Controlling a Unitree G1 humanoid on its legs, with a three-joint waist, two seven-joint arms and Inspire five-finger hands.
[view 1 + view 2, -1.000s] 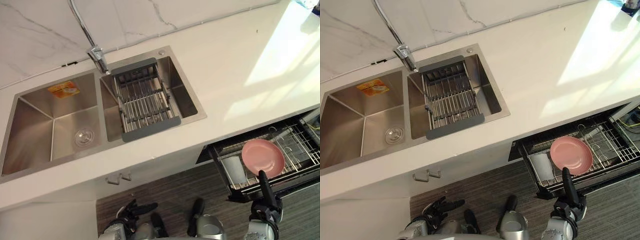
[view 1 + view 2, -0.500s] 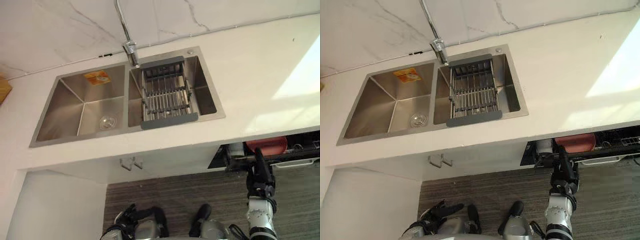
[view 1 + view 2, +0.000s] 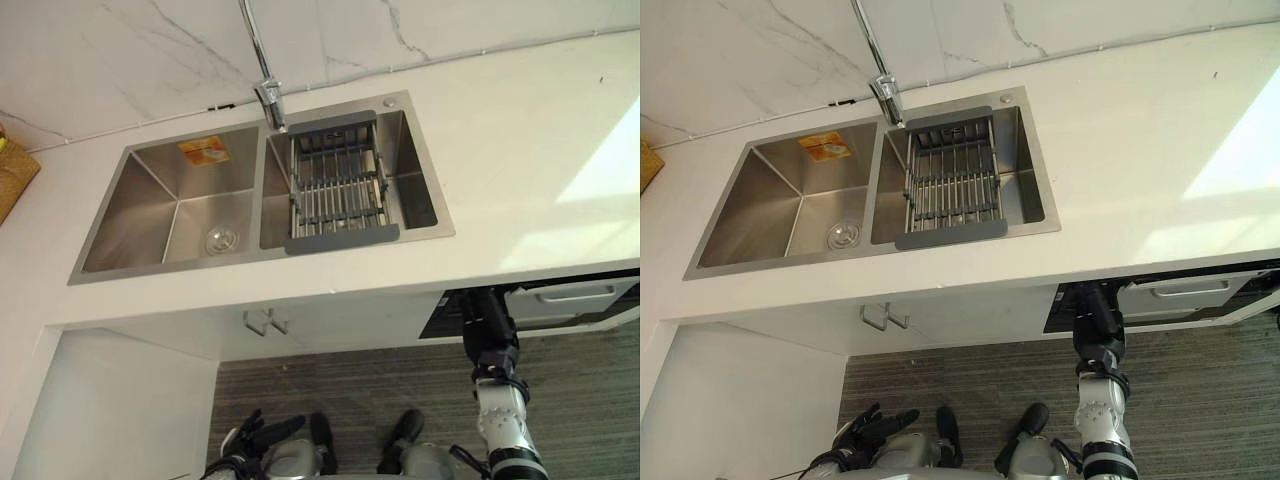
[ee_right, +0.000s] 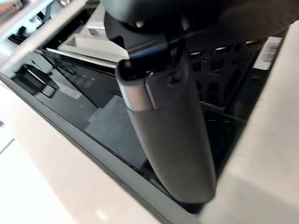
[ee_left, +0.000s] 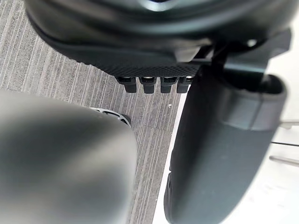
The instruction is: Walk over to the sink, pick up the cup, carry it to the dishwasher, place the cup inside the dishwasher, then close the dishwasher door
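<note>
Reaching to the one dishwasher [image 3: 565, 297], the right hand [image 3: 488, 325] is straight-fingered and empty; the left hand [image 3: 255, 432] hangs loosely spread.

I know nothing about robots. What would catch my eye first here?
The steel double sink set in the white counter, a rack spanning its right basin. Under the counter at the right, the robot's right hand reaches up to the front of a nearly shut dishwasher.

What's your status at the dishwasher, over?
Right robot hand open, fingers straight, at the dishwasher drawer front. Left robot hand open, idle, down low. Drawer almost shut under the counter; nothing seen blocking it.
</note>
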